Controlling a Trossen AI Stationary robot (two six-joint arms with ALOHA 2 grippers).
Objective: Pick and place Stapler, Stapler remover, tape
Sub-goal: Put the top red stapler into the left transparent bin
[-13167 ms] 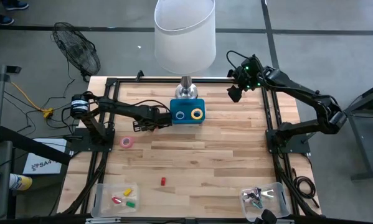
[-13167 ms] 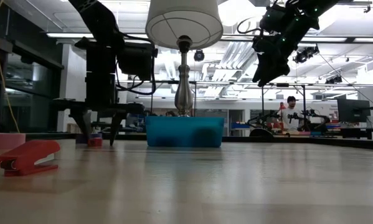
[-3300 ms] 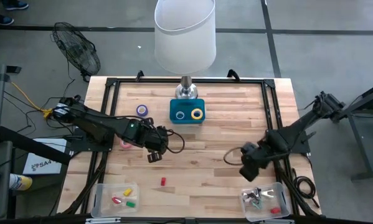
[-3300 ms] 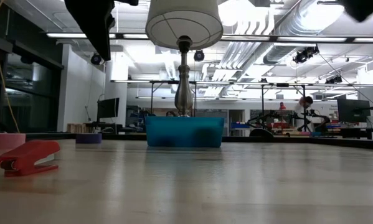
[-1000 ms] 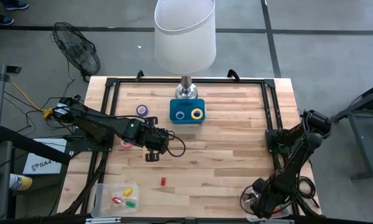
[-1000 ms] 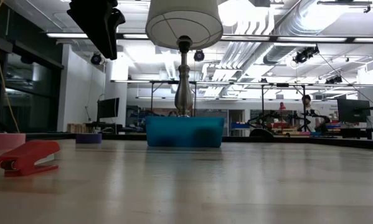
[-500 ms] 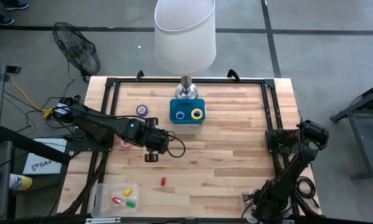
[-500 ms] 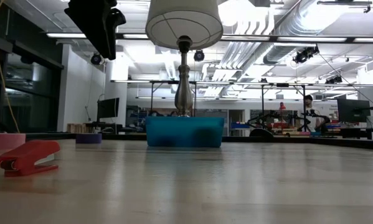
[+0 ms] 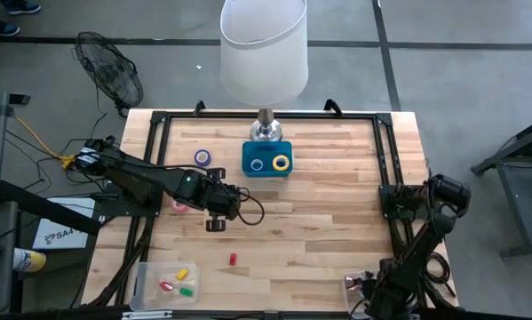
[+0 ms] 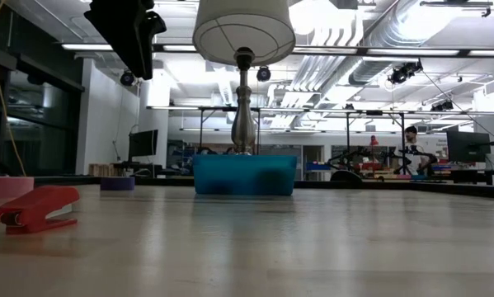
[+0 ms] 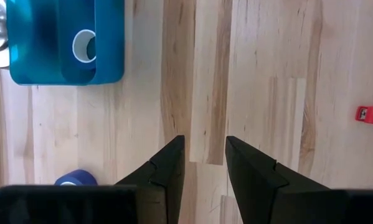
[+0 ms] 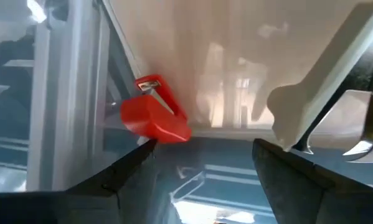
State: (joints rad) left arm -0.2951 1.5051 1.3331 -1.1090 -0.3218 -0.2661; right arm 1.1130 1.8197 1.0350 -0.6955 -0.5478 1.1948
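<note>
The left gripper [image 9: 216, 224] is hovering over bare wood left of centre, its fingers [image 11: 168, 169] parted a little and holding nothing. The right gripper [image 12: 202, 163] is reaching into the clear bin [image 9: 353, 281] at the near right corner, its fingers spread wide around nothing, with a red stapler remover [image 12: 154, 116] just beyond them.

Risk, as I judge it: the bin is light, so a closing finger could be pushing the remover along the wall or dragging the bin.

Counting left to right: one pink tape [image 9: 179, 205], one purple tape [image 9: 202, 157], one red stapler, then two rolls sitting in the blue box [image 9: 266, 170], blue [image 9: 257, 164] and yellow [image 9: 281, 163].
</note>
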